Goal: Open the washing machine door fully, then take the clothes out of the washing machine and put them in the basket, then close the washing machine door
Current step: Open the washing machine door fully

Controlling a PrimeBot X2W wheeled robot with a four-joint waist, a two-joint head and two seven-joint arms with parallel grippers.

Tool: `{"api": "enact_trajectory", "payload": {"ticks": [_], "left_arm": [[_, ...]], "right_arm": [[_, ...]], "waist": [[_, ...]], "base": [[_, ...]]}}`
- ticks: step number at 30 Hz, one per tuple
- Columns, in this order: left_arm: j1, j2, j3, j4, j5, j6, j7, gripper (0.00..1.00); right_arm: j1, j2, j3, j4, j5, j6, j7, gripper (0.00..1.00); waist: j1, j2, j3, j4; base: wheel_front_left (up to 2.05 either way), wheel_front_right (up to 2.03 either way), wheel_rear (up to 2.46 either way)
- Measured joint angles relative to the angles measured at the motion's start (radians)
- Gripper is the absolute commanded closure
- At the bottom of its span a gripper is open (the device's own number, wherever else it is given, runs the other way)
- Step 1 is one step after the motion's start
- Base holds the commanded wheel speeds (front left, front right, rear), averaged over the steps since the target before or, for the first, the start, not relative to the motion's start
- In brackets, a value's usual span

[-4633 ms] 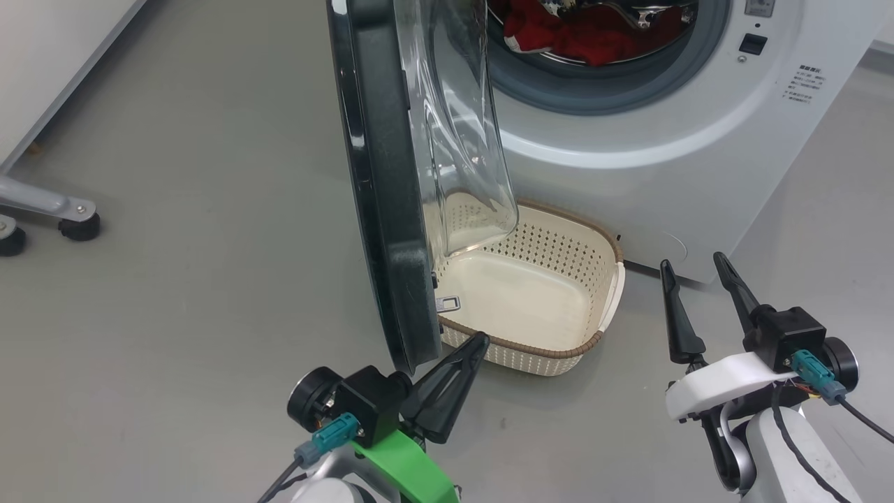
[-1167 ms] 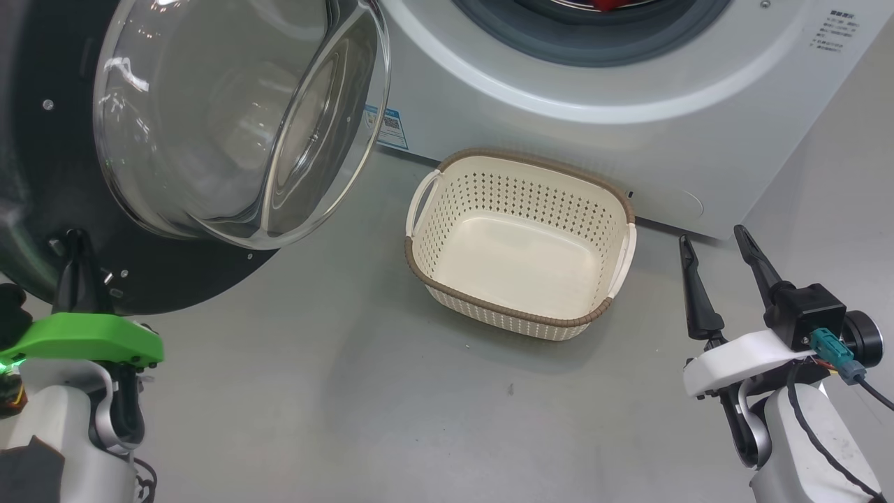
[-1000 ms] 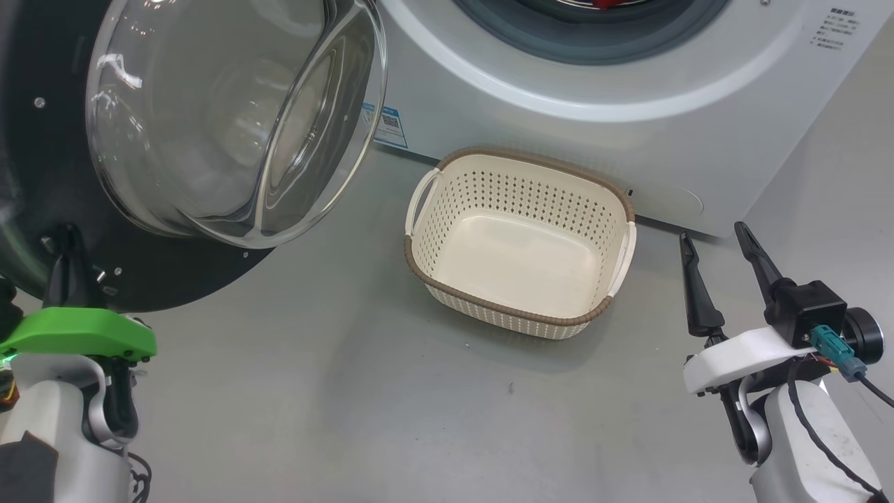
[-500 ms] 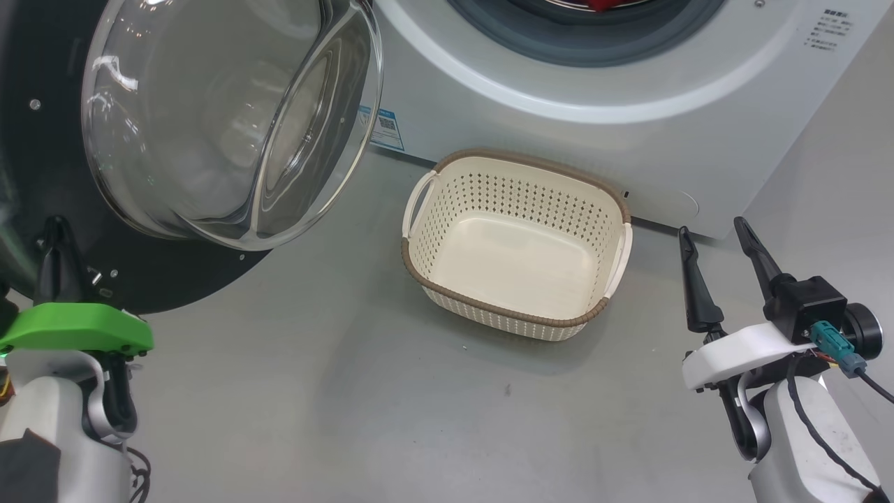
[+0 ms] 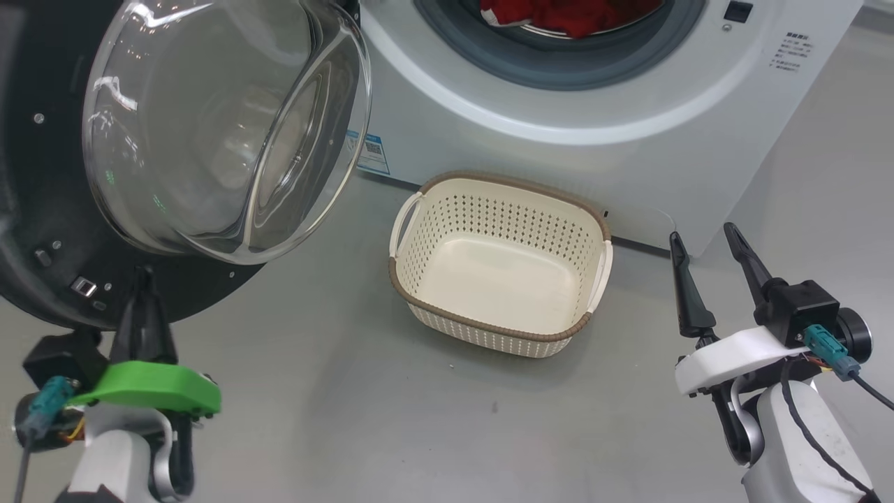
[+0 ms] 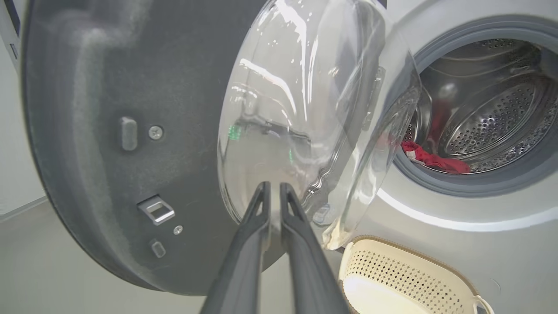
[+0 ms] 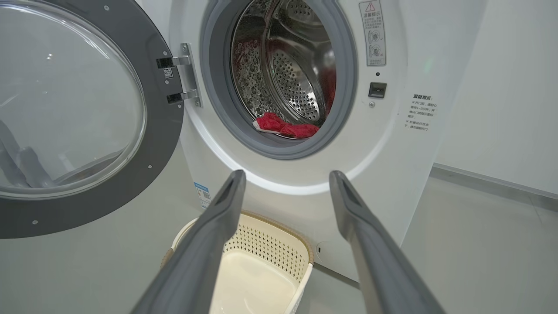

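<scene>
The washing machine door (image 5: 42,209) hangs wide open at the left, its clear glass bowl (image 5: 209,126) bulging toward me. My left gripper (image 5: 144,276) is shut and holds nothing, just below the door's black lower rim. In the left wrist view this gripper (image 6: 274,186) points at the bowl of the door (image 6: 87,131). The washing machine (image 5: 489,140) shows red clothes (image 5: 566,12) in its drum mouth, also the clothes (image 7: 285,126). The cream basket (image 5: 503,216) stands in front, nothing in it. My right gripper (image 5: 702,234) is open right of the basket, and this gripper (image 7: 287,174) faces the drum.
Grey floor lies around the basket, with free room in front of it and to its left. A blue label (image 5: 370,154) sits low on the machine's front. The door's hinge (image 7: 183,74) is on the drum's left. A white wall (image 7: 501,87) stands right of the machine.
The door has swung from edge-on to wide open. In the last half second my left gripper came back off the door's rim, rightward and down. The head view shifted, showing more of the drum.
</scene>
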Motion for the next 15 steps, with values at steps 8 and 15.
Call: {"api": "enact_trajectory", "payload": {"ticks": [8, 15], "left_arm": [[0.073, -0.016, -0.042, -0.049, 0.019, -0.024, 0.000, 0.00], [0.121, -0.016, -0.092, -0.073, 0.028, -0.044, 0.000, 0.00]], "right_arm": [[0.029, 0.004, 0.012, 0.007, 0.003, 0.000, 0.000, 0.00], [0.039, 0.007, 0.033, 0.013, 0.010, 0.001, 0.000, 0.00]], "waist": [[0.0000, 0.0000, -0.032, -0.022], [0.0000, 0.0000, -0.050, -0.063]], "base": [[0.00, 0.00, 0.00], [0.00, 0.00, 0.00]]}}
